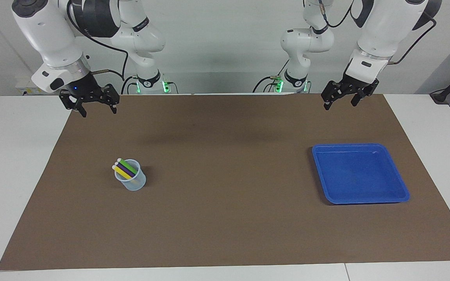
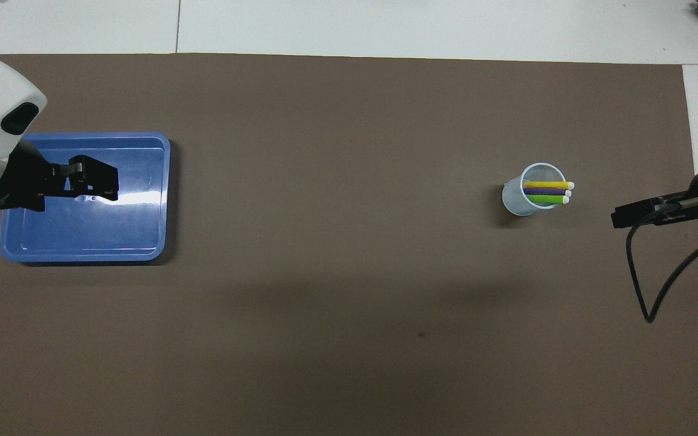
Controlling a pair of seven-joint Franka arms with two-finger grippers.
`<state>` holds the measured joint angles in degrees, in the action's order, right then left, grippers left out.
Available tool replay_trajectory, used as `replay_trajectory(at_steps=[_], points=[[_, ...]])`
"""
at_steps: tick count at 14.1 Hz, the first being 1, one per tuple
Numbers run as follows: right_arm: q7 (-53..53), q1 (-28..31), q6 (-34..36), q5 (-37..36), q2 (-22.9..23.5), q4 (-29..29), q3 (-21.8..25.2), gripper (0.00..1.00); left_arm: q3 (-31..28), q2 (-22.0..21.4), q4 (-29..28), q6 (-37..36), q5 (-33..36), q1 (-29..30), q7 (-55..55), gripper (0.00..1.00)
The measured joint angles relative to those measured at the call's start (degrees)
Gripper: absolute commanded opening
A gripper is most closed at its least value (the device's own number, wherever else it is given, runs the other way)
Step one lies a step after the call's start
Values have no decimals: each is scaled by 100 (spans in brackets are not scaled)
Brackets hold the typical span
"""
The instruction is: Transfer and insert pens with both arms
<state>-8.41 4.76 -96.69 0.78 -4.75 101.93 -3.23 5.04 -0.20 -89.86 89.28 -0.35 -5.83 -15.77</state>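
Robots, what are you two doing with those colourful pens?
Nothing is being held yet. The yellow pen, purple pen and green pen stand leaning together in a pale blue plastic cup at the right arm's end of the brown mat. The blue tray at the left arm's end holds nothing. The right gripper and left gripper both hang open above the mat's edge nearest the robots.
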Motion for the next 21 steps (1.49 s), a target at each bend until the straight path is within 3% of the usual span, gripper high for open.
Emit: replay_trajectory(at_steps=[21], points=[[0, -1, 6, 0, -5, -2, -15, 100, 0, 0, -50, -1, 0, 0, 141, 100]])
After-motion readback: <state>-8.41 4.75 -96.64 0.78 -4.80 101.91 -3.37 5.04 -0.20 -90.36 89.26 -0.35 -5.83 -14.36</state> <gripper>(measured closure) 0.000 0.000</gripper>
